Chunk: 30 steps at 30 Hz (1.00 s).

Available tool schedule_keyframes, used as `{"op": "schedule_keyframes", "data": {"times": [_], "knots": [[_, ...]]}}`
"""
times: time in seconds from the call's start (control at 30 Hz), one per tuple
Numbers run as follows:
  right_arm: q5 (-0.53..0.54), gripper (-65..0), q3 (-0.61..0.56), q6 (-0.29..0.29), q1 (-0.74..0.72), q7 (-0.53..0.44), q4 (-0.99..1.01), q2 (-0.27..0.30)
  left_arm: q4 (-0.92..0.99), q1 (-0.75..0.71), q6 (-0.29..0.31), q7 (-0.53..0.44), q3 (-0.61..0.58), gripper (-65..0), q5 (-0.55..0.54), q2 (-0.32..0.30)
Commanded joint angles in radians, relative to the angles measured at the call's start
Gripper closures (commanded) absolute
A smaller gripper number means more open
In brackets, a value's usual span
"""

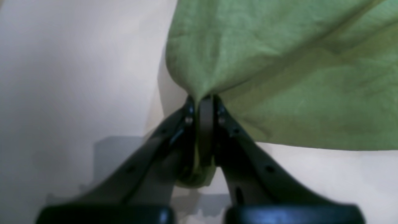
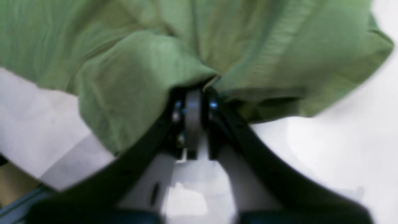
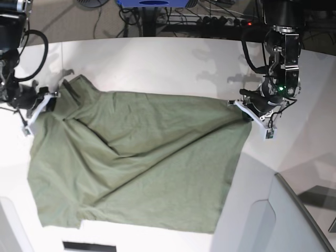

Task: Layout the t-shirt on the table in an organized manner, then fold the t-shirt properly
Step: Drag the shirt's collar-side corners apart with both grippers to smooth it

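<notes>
**Op A:** Across the middle of the tabletop I have the t-shirt spread mostly flat, one end reaching toward the tabletop's left edge in the base view, the other toward its right side. A long diagonal ridge runs through the cloth and the corner at the upper left is bunched.

**Op B:** How will it handle?

**Op A:** Soft, light and limp, I'd judge. It holds no shape of its own and drapes from wherever I pinch it. It should drag on the surface rather than slide cleanly, so pulls need to be slow. Best holds are hems and corners, two layers together.

**Op B:** Fingers?

**Op A:** Left fingers are pressed together on an edge of the cloth, with fabric tenting up from the pinch. Right fingers sit at a gathered fold near the bunched corner; the picture is blurred and I cannot tell whether they are clamped or letting go.

**Op B:** Room?

**Op A:** White bare surface lies beyond the shirt. A grey angled panel stands near the tabletop's lower right corner, and cables run past the far edge.
</notes>
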State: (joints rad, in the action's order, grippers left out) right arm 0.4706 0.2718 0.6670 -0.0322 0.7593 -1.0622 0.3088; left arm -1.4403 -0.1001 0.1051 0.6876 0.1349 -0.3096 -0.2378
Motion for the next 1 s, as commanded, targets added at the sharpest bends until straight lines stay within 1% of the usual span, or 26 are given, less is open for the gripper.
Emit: {"op": "schedule_keyframes", "data": {"times": [0.0,0.1,0.13,0.17,0.2,0.27,0.33,0.37,0.4,0.43,0.47,0.53,0.57,0.6,0.63,0.7,0.73,0.77,0.8,0.87,0.9,0.97], "knots": [[0.012,-12.3,0.007,0.006,-0.007,-0.005,-0.037,0.022,-0.017,0.013,-0.003,-0.021,0.004,0.0,0.000,-0.013],[0.012,-30.6,0.010,0.004,0.025,0.010,-0.126,0.022,-0.026,0.013,-0.003,-0.021,0.013,0.0,0.000,-0.013],[0.012,-35.6,0.017,0.000,0.041,0.010,-0.168,0.020,-0.035,0.013,-0.003,-0.019,0.013,-1.5,0.000,-0.015],[0.012,-38.9,0.048,-0.002,0.059,0.015,-0.211,0.020,-0.050,0.001,-0.003,-0.019,0.015,-11.4,0.000,-0.016],[0.012,-39.9,0.085,-0.002,0.070,0.030,-0.246,0.017,-0.073,-0.011,-0.003,-0.019,0.015,-20.7,0.000,-0.025],[0.012,-39.2,0.156,-0.002,0.081,0.079,-0.318,0.003,-0.127,-0.028,-0.003,-0.019,0.018,-36.7,-0.001,-0.034],[0.010,-39.0,0.243,-0.002,0.082,0.116,-0.401,-0.013,-0.193,-0.048,-0.003,-0.019,0.078,-50.0,-0.003,-0.033],[0.007,-39.0,0.271,-0.002,0.081,0.124,-0.430,-0.015,-0.221,-0.053,-0.003,-0.019,0.119,-54.0,-0.007,-0.027],[0.007,-39.0,0.289,-0.002,0.077,0.130,-0.453,-0.015,-0.248,-0.054,-0.003,-0.019,0.150,-55.9,-0.009,-0.018],[0.007,-39.0,0.294,-0.002,0.068,0.130,-0.470,-0.012,-0.270,-0.048,-0.003,-0.019,0.176,-56.3,-0.009,-0.004],[0.007,-39.0,0.291,-0.002,0.051,0.130,-0.474,-0.009,-0.279,-0.042,-0.003,-0.019,0.193,-56.1,-0.009,0.008],[0.006,-38.9,0.284,0.003,0.015,0.128,-0.442,-0.009,-0.273,-0.014,-0.002,-0.018,0.162,-55.5,-0.001,0.025],[0.006,-38.6,0.264,0.004,-0.008,0.124,-0.412,-0.009,-0.247,-0.002,-0.002,-0.018,0.125,-52.3,0.000,0.030],[0.006,-36.2,0.229,0.004,-0.035,0.122,-0.365,-0.009,-0.205,0.010,-0.002,-0.021,0.072,-45.9,0.000,0.028],[0.006,-31.2,0.189,0.006,-0.067,0.119,-0.306,-0.007,-0.155,0.030,-0.002,-0.022,0.022,-36.7,0.000,0.025],[0.006,-15.8,0.128,0.006,-0.120,0.076,-0.188,-0.001,-0.044,0.081,-0.002,-0.029,-0.044,-9.9,0.000,0.031],[0.006,-7.2,0.105,0.006,-0.140,0.049,-0.134,-0.001,0.003,0.096,-0.002,-0.052,-0.071,0.0,0.000,0.031],[0.006,-0.3,0.083,0.006,-0.163,0.016,-0.076,0.002,0.048,0.107,-0.003,-0.095,-0.093,0.0,0.000,0.033],[0.006,0.0,0.063,0.006,-0.186,-0.013,-0.013,0.003,0.094,0.115,-0.005,-0.150,-0.108,0.0,0.000,0.038],[0.006,-2.1,0.042,0.006,-0.229,-0.068,0.116,0.005,0.164,0.121,-0.026,-0.228,-0.128,0.0,0.000,0.042],[0.006,-1.8,0.039,0.004,-0.245,-0.093,0.170,0.008,0.191,0.121,-0.041,-0.246,-0.136,0.0,0.000,0.041],[0.004,-0.8,0.028,0.004,-0.257,-0.143,0.259,0.042,0.232,0.119,-0.069,-0.263,-0.151,0.0,0.000,0.038]]}}
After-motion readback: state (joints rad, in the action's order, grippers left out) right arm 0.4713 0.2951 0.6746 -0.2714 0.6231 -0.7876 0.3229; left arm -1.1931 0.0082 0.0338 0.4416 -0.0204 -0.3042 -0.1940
